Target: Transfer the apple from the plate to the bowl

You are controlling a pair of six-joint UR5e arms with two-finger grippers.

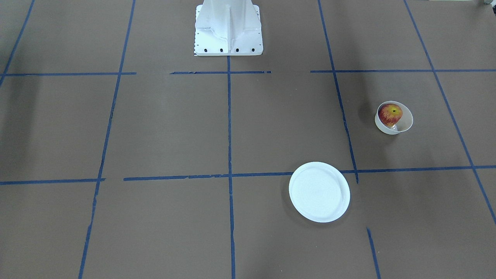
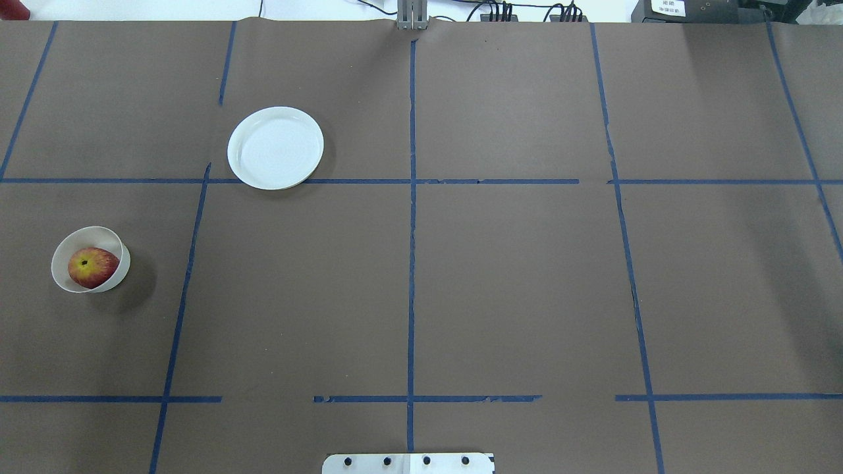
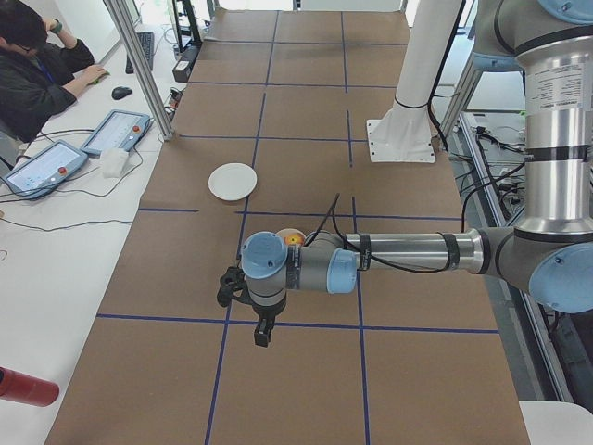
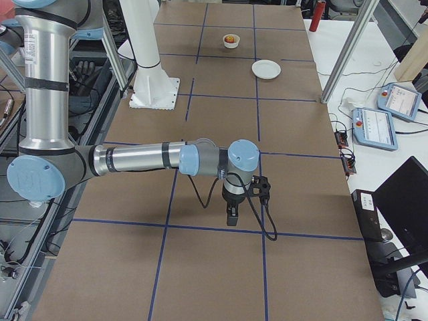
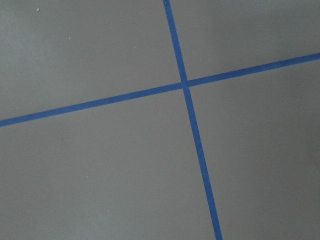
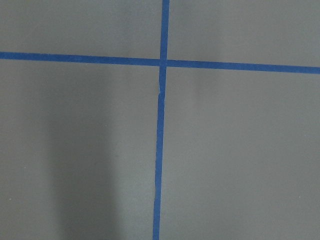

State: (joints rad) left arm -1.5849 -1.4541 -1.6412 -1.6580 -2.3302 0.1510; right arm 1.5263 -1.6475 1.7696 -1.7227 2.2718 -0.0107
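Found apple (image 2: 92, 266) seated inside bowl (image 2: 64, 252), on the left arm's side; plate (image 2: 275, 148) bare, well apart. Placed left gripper (image 3: 263, 332) near the bowl, right gripper (image 4: 231, 217) well apart. Could not tell whether either was released or clenched. Noted round glossy fruit, dimple upward; smooth deep bowl.

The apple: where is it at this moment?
In the overhead view the apple lies inside the bowl at the far left, on the robot's left side, nearer the robot than the empty plate.
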